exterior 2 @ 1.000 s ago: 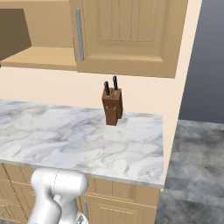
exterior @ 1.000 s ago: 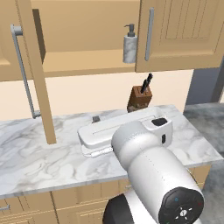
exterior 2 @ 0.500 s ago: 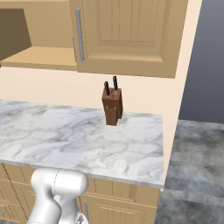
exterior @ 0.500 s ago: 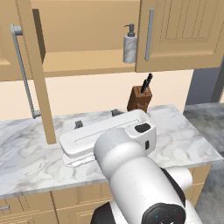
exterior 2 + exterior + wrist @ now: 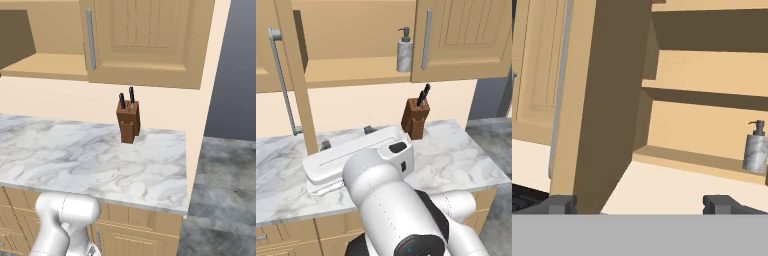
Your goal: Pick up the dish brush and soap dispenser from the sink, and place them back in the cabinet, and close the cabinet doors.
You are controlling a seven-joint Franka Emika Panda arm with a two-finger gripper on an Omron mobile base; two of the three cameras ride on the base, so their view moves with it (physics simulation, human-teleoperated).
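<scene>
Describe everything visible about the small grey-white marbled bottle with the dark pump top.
The small grey-white marbled soap dispenser is a cylindrical bottle with a stone-like look and a dark pump with a short spout on top. It stands upright on the lower shelf of the open light tan wooden wall cabinet, near the shelf's right end, just left of a closed cabinet door's long silver bar handle. The hand view shows it too. Nothing touches it but the shelf.

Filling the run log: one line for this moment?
marbled grey-white soap dispenser: on tan cabinet shelf | gripper: open, empty | left cabinet door: open
</scene>
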